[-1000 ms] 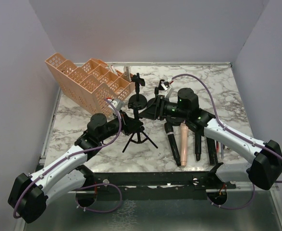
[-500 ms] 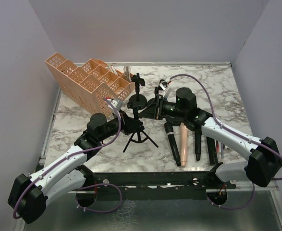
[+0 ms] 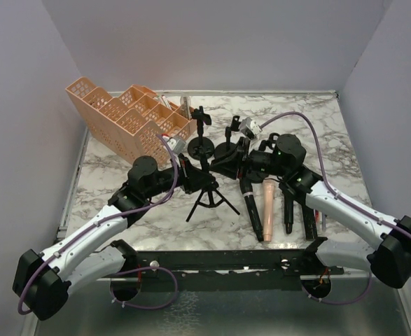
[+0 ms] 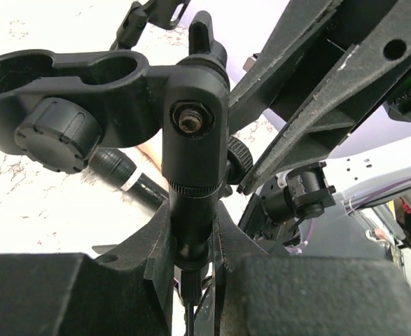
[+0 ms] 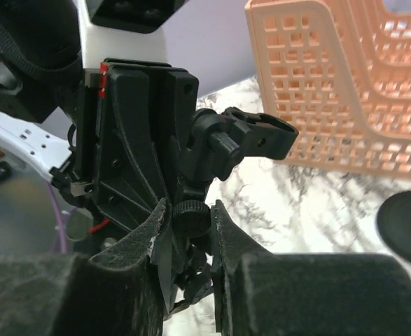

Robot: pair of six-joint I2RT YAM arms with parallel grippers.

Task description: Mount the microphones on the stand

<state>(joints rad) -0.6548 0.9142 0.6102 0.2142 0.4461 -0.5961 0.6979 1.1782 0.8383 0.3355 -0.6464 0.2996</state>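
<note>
The stand (image 3: pixel 206 190), a black tripod with three thin legs spread in the air (image 3: pixel 345 154), is between my two end effectors, and both of them grip it. My left end effector (image 4: pixel 193 252) is closed narrow on the round upright stem, with one dark pad on each side, both touching it. My right end effector (image 5: pixel 190 227) comes from the opposite side, higher up. Its fingers press on a small ribbed knob (image 5: pixel 191 212) at the head of the stand, so it is also narrow and gripping. Just above the knob sits the clip (image 5: pixel 253 134), a matte black plastic cradle with a rounded shape, tilted to one side.

The microphones are in neither end effector. They lie flat on the surface near its front edge, to the right of the stand and partly under my right arm, side by side and nearly parallel. From left to right I see a long black microphone (image 3: pixel 251 206), the pale pink microphone (image 3: pixel 267 206) just beside it, then a third microphone (image 3: pixel 288 210) and a fourth microphone (image 3: pixel 308 218), both black.

Behind the tripod stands a round-base stand (image 3: pixel 201 147) with its own clip on top. At the back left is an orange basket (image 3: pixel 131 119) of plastic grid, with stepped compartments. The surface is white marble pattern with grey veins
</note>
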